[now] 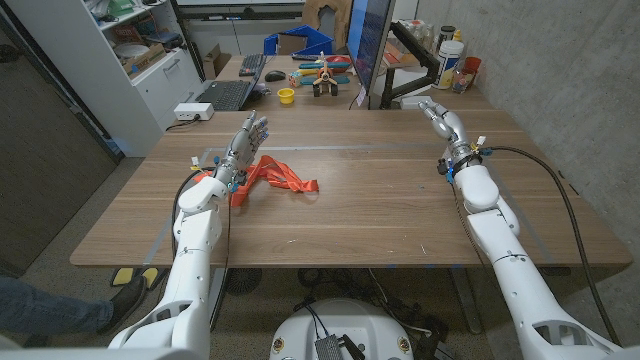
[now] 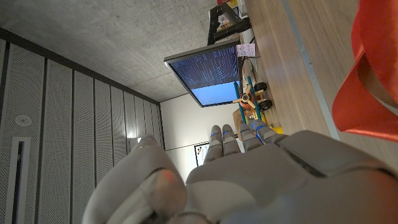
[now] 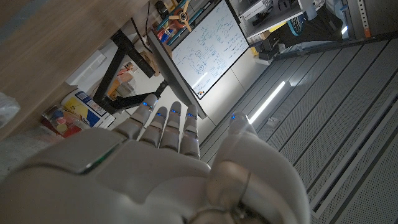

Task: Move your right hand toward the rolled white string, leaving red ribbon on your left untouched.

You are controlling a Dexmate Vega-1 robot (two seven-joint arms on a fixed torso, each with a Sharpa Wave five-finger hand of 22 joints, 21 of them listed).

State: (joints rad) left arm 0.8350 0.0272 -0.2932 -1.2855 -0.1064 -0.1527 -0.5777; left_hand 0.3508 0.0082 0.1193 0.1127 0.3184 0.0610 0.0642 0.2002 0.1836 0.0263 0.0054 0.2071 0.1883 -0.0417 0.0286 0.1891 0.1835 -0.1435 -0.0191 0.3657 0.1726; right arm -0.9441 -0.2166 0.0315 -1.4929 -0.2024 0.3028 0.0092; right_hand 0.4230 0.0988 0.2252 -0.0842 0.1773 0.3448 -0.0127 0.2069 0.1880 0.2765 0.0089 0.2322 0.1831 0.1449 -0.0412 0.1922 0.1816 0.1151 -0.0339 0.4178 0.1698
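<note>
A lab or workshop: bare concrete walls and ceiling, a wooden counter (image 1: 400,210) backed by a monitor (image 1: 370,45) showing code, a keyboard (image 1: 225,95), a white shelving unit (image 1: 140,50) stacked with parts, blue bins (image 1: 300,42), and small tools and toy pieces (image 1: 322,78) scattered behind.

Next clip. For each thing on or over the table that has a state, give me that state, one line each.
left hand: fingers apart, holding nothing, beside the ribbon.
right hand: fingers stretched out, holding nothing, over the table's far right part.
red ribbon: loose and crumpled on the table, not gripped.
monitor: switched on, showing text.
rolled white string: cannot be made out in these pictures.
</note>
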